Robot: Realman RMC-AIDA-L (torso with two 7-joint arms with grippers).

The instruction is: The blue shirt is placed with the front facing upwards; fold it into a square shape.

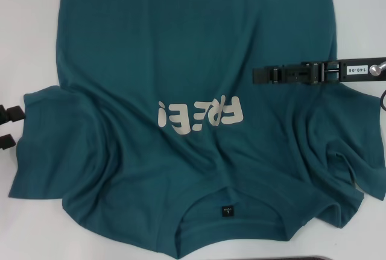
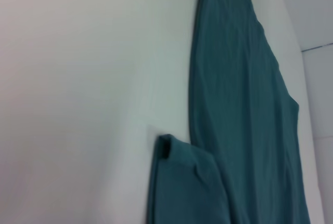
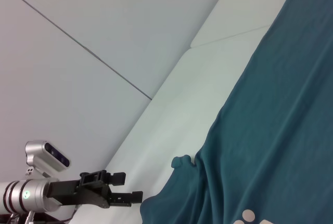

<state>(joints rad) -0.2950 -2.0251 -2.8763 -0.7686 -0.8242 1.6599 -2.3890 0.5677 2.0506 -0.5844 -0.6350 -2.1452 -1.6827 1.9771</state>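
On the white table [image 1: 36, 31] the blue shirt [image 1: 181, 61] lies print-up, unfolded. The left gripper [image 1: 7, 126] waits parted, empty, beside 1 sleeve; the right gripper [image 1: 260, 75] hovers above, its opening unclear.

This looks like a robot test lab. A white bench [image 1: 362, 6] fills the frame. Plain pale wall panels [image 3: 78, 52] with seams rise behind it.
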